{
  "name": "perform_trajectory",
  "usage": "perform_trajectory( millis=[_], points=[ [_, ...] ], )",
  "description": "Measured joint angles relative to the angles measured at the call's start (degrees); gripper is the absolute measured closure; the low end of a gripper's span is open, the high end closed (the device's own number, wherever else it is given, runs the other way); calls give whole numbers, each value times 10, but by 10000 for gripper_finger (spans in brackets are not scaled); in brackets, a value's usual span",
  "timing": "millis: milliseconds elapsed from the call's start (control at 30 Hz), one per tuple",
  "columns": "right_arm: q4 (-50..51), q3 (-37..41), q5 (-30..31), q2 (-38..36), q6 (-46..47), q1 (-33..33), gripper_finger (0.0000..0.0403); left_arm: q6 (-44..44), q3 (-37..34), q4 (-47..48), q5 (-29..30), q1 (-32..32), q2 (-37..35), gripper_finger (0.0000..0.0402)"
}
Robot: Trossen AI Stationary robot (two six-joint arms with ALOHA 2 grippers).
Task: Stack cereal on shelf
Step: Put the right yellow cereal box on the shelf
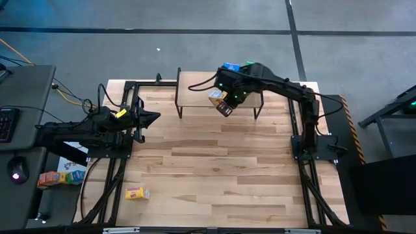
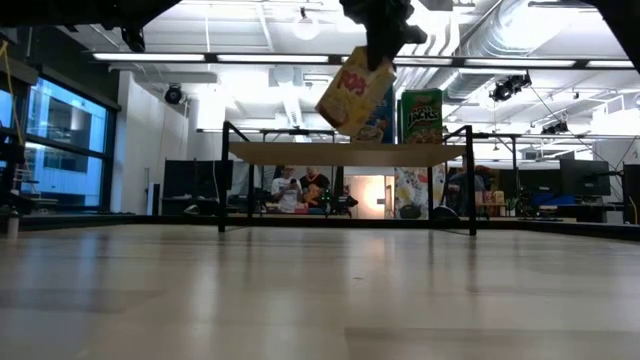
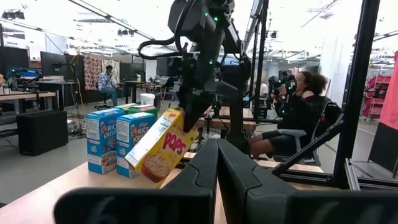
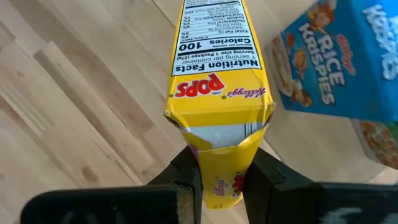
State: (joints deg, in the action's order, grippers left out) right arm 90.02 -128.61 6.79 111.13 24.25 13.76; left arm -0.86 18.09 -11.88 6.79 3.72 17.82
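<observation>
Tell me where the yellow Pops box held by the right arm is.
The yellow Pops box hangs tilted in the right gripper above the shelf, beside the blue boxes already standing there.

A robotics lab in an open industrial hall: exposed ducts (image 2: 520,40) and strip lights (image 2: 200,58) overhead, bare concrete floor (image 1: 195,39), a wood counter (image 1: 214,169) framed by black arm mounts, people (image 3: 305,106) seated at desks behind, a keyboard (image 1: 6,123) and mouse (image 1: 17,173) on a side desk
</observation>
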Motion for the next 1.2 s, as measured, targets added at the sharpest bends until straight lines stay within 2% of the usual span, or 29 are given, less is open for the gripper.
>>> perform_trajectory(
  millis=[400,633,800,1200],
  points=[
    [0,1,-14,1,28,35,348,4,0,0,0,0,0,401],
    [0,1,-101,1,28,47,348,0,0,1,0,0,0,401],
    [0,1,-74,4,28,49,348,0,0,1,0,0,0,401],
    [-3,0,-58,21,-5,49,348,0,0,1,0,0,17,402]
  ],
)
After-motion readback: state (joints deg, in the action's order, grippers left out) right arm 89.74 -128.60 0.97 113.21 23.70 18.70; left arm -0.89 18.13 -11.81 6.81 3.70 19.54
